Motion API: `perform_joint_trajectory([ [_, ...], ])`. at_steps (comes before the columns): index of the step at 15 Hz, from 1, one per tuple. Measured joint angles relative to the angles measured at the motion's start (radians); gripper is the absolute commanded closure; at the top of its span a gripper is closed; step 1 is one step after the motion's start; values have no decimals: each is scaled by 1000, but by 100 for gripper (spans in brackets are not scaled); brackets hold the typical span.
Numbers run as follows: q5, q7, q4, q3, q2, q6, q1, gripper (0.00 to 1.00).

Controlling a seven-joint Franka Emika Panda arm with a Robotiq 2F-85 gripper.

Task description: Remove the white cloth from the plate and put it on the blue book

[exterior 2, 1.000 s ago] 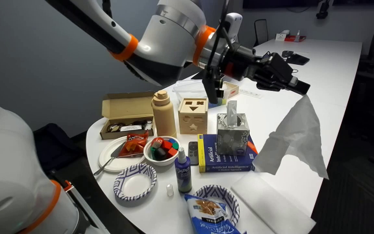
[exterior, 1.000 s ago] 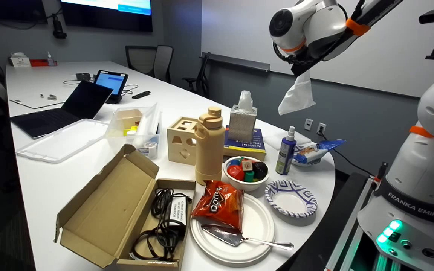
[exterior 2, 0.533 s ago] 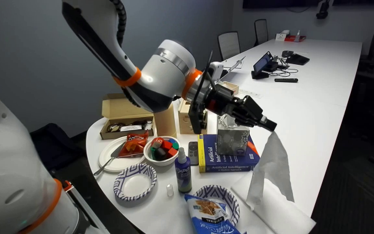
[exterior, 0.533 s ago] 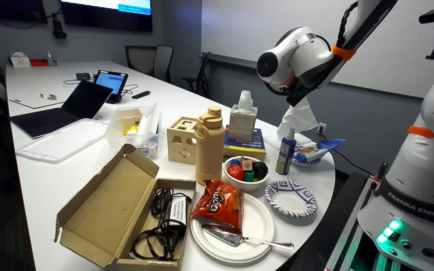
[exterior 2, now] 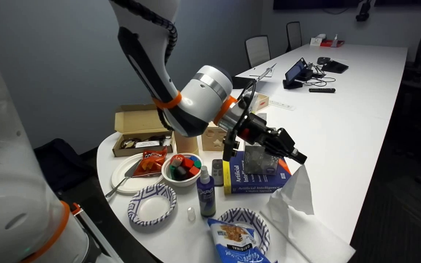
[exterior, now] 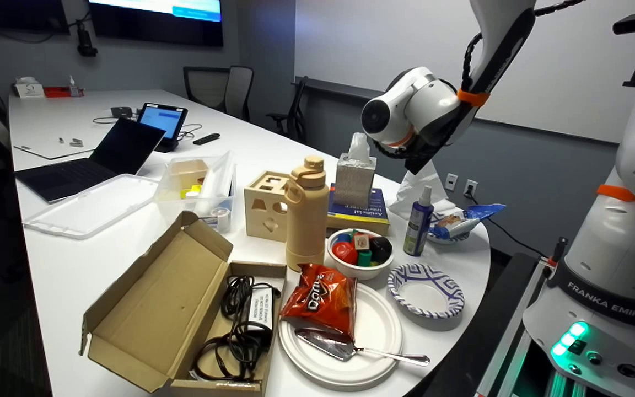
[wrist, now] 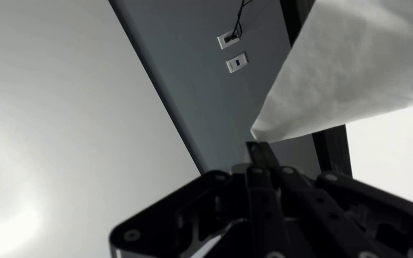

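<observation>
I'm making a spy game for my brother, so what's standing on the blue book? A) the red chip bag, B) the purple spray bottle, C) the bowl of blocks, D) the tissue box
D: in both exterior views the tissue box stands on top of the blue book.

Both exterior views overlook the table; the wrist view, close behind the fingers, faces a wall.

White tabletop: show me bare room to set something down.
Bare: from the thick blue book to the distant black remote; between the translucent plastic lid and open brown cardboard box. Crowded: around the purple spray bottle, between the white block-filled bowl and blue snack bag.
</observation>
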Motion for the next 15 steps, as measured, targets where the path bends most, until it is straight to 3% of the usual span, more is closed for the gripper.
perform_joint_trajectory([
  [9, 63, -43, 22, -45, 21, 524, -82, 100],
  [15, 298, -261, -11, -67, 20, 813, -134, 100],
])
